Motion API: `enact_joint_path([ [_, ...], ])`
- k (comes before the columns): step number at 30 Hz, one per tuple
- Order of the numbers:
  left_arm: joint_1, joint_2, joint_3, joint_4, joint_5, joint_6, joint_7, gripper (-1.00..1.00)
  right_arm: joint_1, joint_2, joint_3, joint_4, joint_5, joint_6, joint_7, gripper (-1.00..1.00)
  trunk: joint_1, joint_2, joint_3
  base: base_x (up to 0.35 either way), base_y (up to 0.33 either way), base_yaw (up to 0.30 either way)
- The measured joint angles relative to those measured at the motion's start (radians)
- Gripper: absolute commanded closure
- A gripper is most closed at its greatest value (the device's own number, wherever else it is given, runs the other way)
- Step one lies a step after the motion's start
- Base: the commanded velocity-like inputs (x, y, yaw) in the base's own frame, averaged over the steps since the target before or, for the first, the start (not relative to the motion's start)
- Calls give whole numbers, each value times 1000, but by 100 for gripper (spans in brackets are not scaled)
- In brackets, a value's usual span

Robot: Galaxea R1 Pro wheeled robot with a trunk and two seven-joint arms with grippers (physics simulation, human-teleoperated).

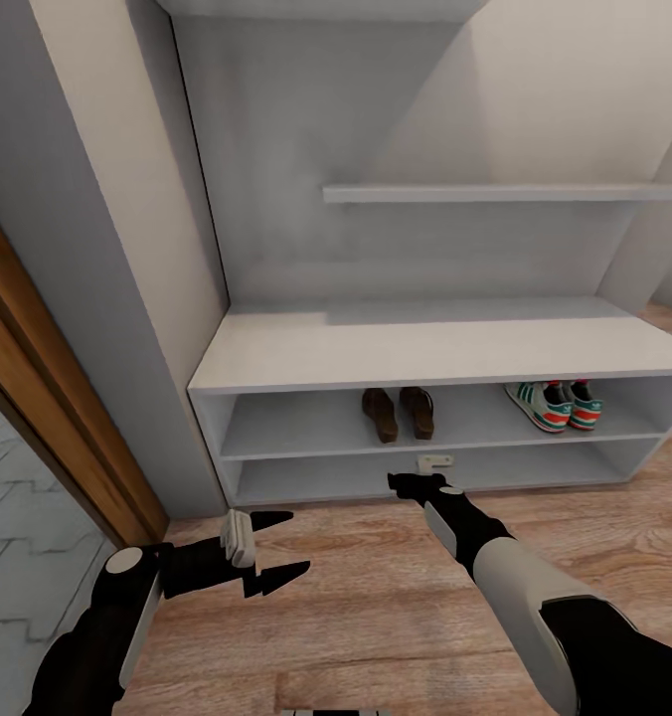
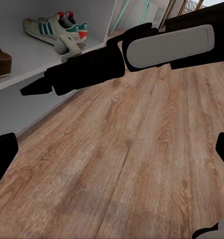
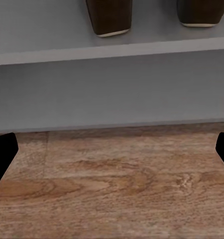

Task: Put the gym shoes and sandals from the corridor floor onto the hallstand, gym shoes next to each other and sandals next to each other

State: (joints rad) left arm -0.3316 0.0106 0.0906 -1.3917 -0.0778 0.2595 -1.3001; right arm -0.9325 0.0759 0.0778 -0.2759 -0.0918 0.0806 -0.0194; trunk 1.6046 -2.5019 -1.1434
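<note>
Brown leather sandals point(image 1: 399, 412) and striped gym shoes point(image 1: 554, 405) sit paired on the hallstand point(image 1: 416, 350) upper shelf. Both the left gripper point(image 1: 279, 546) and right gripper point(image 1: 412, 484) hang spread, empty. Light, stiff-soled footwear probably lifts best by its sides.

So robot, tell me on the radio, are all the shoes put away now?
Left gripper open, empty. Right gripper open, empty, low by hallstand. Sandals paired on upper shelf, gym shoes paired further right. Nothing in the way.
</note>
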Motion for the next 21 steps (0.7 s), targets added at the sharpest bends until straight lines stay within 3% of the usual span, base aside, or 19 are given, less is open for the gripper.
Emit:
enact_joint_path([
  [7, 0, 0, 0, 0, 1, 0, -3, -100, 0, 0, 0, 0, 0, 0, 0, -100, 0, 0, 0, 0, -24, 0],
  [21, 0, 1, 0, 0, 1, 0, -5, -100, 0, 0, 0, 2, 0, -1, 0, -100, 0, 0, 0, 0, -252, 0],
])
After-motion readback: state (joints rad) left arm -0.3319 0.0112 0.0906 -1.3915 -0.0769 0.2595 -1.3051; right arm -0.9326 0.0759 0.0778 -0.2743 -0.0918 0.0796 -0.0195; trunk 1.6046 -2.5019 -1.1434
